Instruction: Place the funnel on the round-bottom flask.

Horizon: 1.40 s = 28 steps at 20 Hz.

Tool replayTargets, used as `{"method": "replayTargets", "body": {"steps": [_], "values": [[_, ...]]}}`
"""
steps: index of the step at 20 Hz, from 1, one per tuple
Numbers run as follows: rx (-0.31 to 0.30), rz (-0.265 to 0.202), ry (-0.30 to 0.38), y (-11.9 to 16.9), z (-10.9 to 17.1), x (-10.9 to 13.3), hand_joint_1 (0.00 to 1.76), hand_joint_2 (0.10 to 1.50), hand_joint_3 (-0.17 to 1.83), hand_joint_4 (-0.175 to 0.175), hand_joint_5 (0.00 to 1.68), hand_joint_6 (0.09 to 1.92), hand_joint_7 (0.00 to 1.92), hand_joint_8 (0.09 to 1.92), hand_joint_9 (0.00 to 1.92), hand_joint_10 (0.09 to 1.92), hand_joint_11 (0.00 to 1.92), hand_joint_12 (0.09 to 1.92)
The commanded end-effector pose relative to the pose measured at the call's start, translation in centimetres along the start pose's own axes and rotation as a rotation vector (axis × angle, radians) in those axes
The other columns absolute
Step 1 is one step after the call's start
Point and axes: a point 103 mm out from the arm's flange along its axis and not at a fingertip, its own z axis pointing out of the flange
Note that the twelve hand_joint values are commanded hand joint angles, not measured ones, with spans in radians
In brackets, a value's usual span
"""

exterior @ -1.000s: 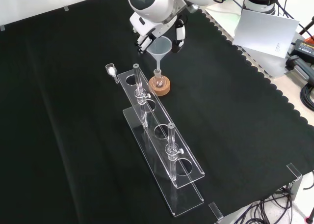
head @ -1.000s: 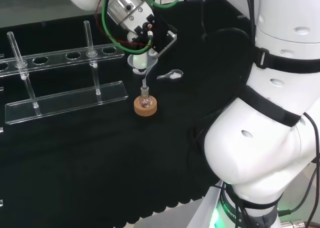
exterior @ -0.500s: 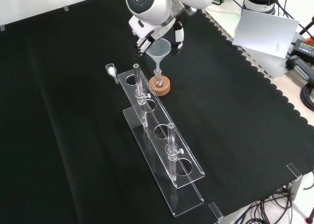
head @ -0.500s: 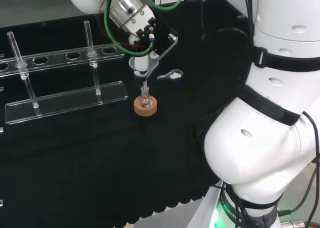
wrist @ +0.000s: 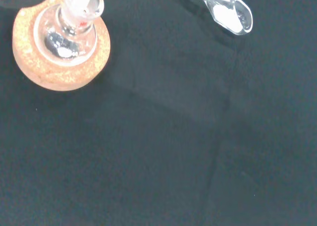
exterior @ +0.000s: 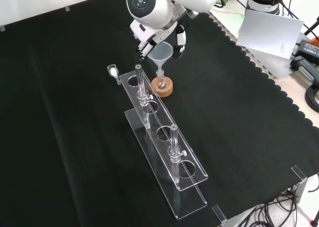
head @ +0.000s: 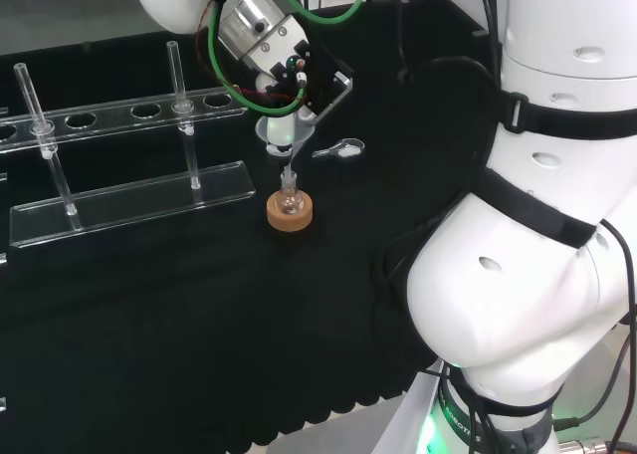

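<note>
Front view: hand clamped on funnel, stem entering flask neck for seating; cork ring steadying.

Black cloth with a scalloped edge covers the tabletop; past its right side in the front view lie a grey sheet and dark cables.

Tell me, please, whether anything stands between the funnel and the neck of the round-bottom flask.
Nothing visible does. The funnel, held in the hand, hangs directly above the round-bottom flask on its cork ring.
</note>
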Motion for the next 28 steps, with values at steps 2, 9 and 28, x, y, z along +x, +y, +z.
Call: {"method": "replayTargets", "body": {"steps": [2,9,28], "values": [[-0.006,-0.035,0.040,1.3,2.1,-0.5,0.86,0.82,0.64,0.023,0.60,0.65,0.59,0.68,1.02,0.43,0.74,1.23],[0.014,-0.038,-0.003,1.4,1.4,0.6,0.86,0.82,0.64,0.023,0.60,0.65,0.59,0.68,1.02,0.43,0.74,1.23],[0.038,-0.031,-0.021,1.5,1.2,1.7,0.86,0.82,0.64,0.023,0.60,0.66,0.58,0.69,1.02,0.44,0.74,1.22]]}}
